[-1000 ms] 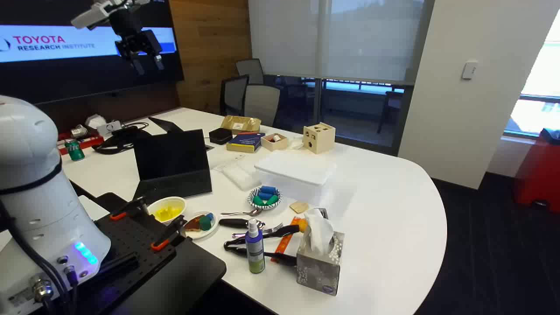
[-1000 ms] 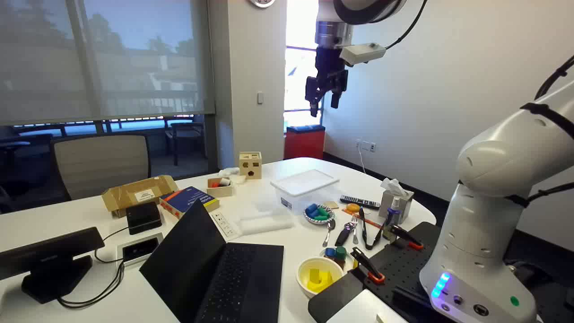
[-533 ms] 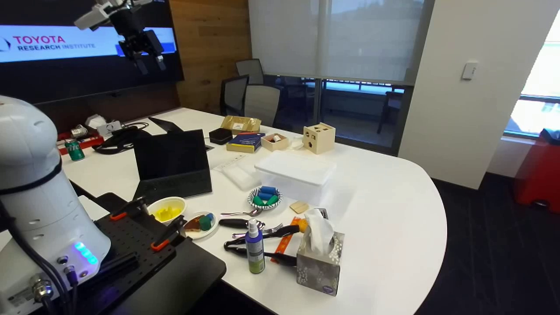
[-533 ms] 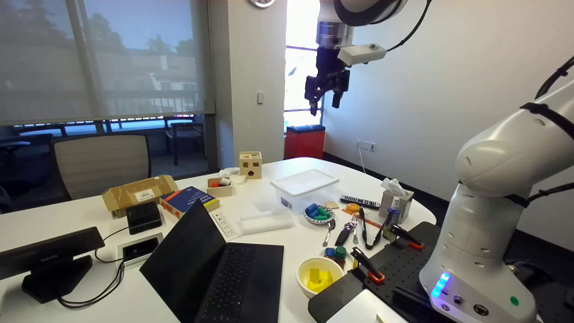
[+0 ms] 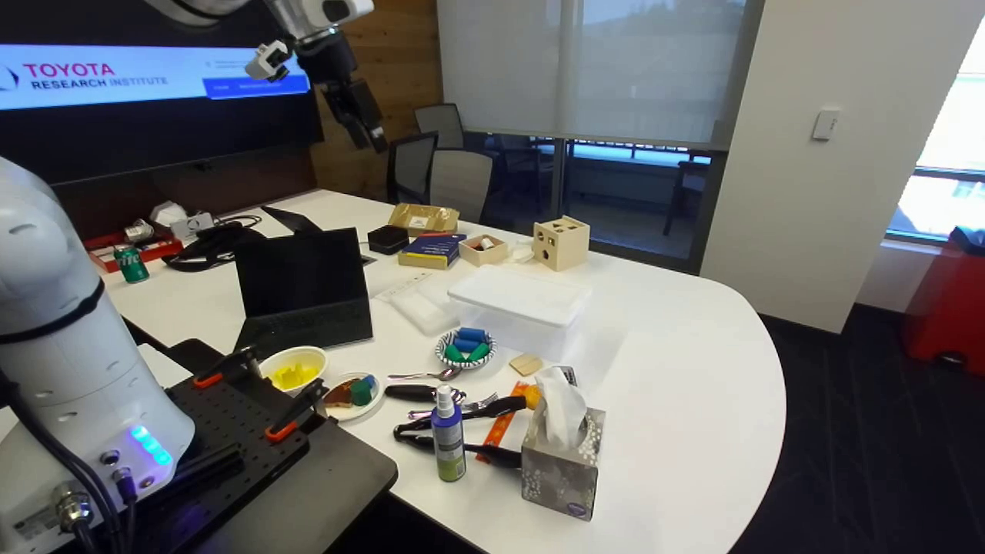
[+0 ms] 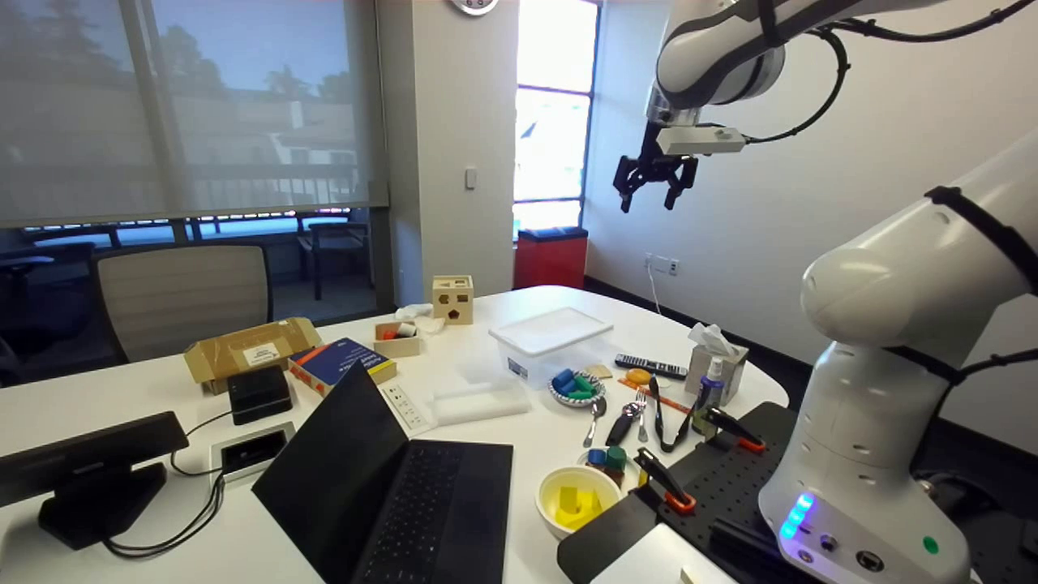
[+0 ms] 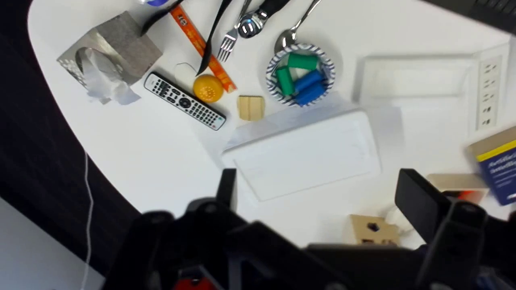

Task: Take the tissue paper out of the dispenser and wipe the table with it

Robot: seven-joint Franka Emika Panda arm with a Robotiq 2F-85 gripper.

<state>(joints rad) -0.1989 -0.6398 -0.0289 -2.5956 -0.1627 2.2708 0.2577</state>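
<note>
Spread claw shifted frame-rt. in both ext. views; tissue unmoved.

2 blue cylinders in bowl

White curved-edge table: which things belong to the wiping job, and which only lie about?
For the job: thin white tissue paper, grey cube-shaped dispenser, the table, black two-fingered gripper.
Lying about: open black laptop, black-keyed remote control, pale wooden cube.

white table — dispenser, laptop, remote
</note>
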